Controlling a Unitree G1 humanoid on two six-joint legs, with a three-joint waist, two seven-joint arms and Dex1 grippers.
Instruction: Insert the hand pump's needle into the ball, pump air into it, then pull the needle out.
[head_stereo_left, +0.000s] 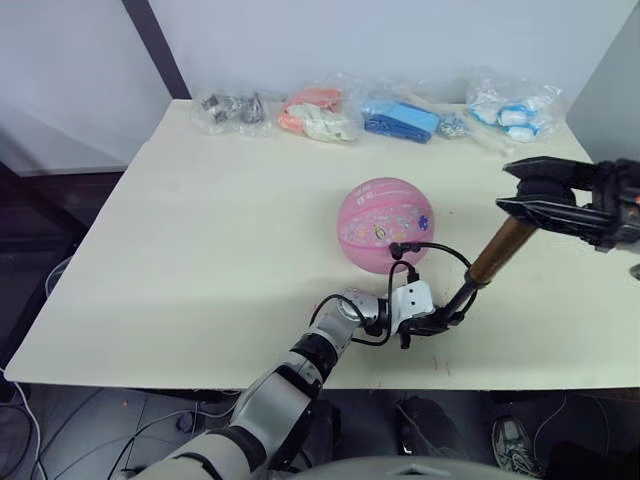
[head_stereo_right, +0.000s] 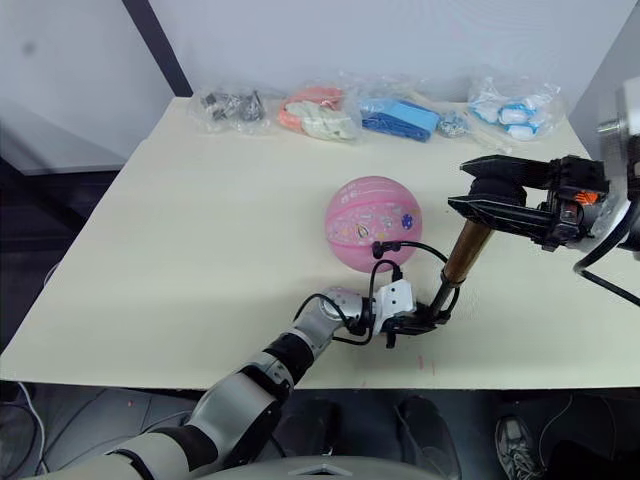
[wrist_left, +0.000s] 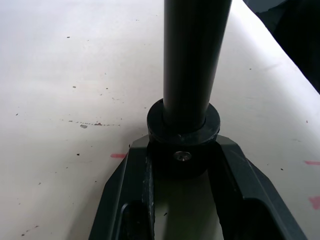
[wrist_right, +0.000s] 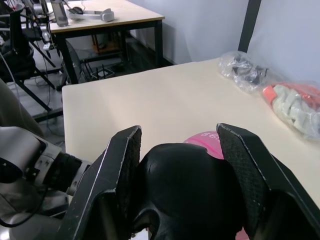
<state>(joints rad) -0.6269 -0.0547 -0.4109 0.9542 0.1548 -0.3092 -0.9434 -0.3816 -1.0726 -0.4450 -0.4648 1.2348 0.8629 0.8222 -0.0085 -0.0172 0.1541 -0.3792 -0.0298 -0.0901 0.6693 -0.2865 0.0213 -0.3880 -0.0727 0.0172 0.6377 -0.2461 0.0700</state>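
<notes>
Left pincer clamping hand pump base, right pincer gripping its handle. Needle seems in ball; pumping straight strokes is working best

The right gripper clamps the hand pump's black handle above the pink ball.

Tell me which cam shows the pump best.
Left eye view: the hand pump shows end to end, tilted, its base in the left gripper, its handle in the right gripper, hose looping to the ball. Left wrist view has just the base and lower barrel; right wrist view just the handle.
</notes>
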